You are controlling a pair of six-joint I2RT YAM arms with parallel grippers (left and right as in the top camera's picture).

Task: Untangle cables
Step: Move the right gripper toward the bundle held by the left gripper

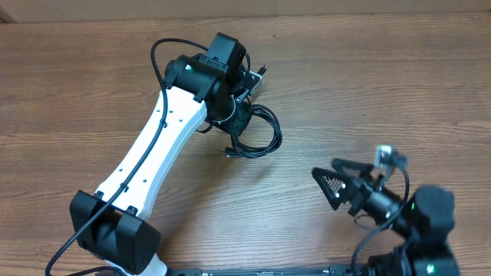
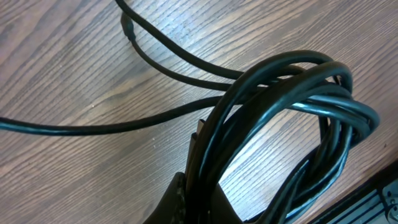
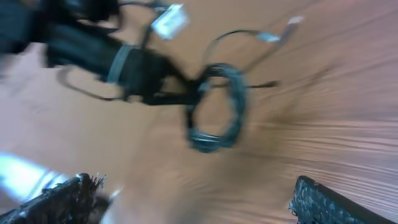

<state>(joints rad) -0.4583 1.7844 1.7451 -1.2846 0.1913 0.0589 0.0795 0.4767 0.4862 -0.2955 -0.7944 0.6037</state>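
The cables (image 1: 259, 136) hang as a coil of thin black cords above the wooden table, just right of my left wrist. My left gripper (image 1: 236, 115) is shut on strands at the coil's left side. In the left wrist view the coil (image 2: 298, 93) loops up from my gripper (image 2: 202, 190), and two loose strands (image 2: 93, 127) trail off to the left over the wood. A small black plug end (image 1: 262, 70) pokes out behind the wrist. My right gripper (image 1: 331, 176) stands open at the lower right, well clear of the coil. Its blurred view shows the coil (image 3: 217, 109) ahead of the open gripper (image 3: 193, 205).
The left arm's white link (image 1: 153, 149) runs diagonally from the lower left base (image 1: 115, 234) toward the coil. The right arm's base (image 1: 430, 222) sits at the lower right corner. Bare wooden table (image 1: 383, 84) lies below the coil.
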